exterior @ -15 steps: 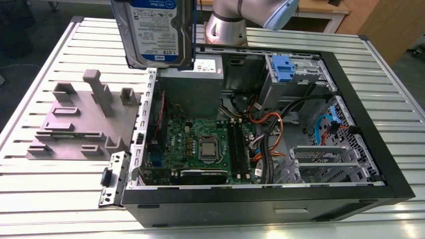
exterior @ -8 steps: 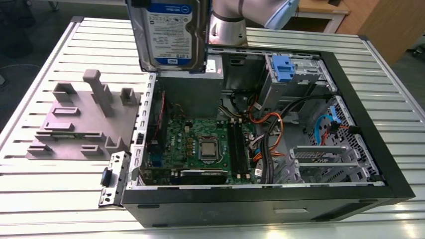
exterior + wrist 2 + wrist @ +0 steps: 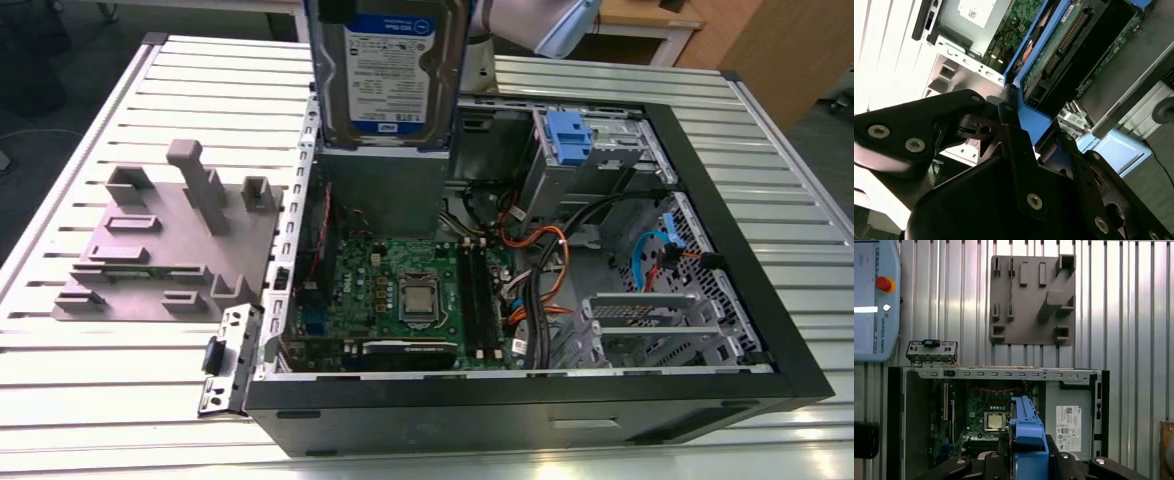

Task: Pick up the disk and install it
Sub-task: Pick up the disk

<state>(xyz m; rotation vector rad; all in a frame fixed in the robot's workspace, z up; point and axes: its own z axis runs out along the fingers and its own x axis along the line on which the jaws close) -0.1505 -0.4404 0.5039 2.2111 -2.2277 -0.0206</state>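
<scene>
Pickup looks done: disk (image 3: 387,75) hangs upright at top centre of exterior view, over open PC case (image 3: 534,412). In first wrist view, gripper (image 3: 1028,452) is clamped on its blue carrier end. Install still to do, disk not yet seated in case.

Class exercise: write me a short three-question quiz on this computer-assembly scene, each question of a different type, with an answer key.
1. True or false: the disk hangs upright above the open computer case.
2. Fill in: in the exterior view, the grey fixture plate lies on the table on the exterior view's ____ of the case.
3. What is the gripper shut on?
A) the grey fixture plate
B) the disk's blue carrier
C) the case's rim

Key: 1 true; 2 left; 3 B.
</scene>
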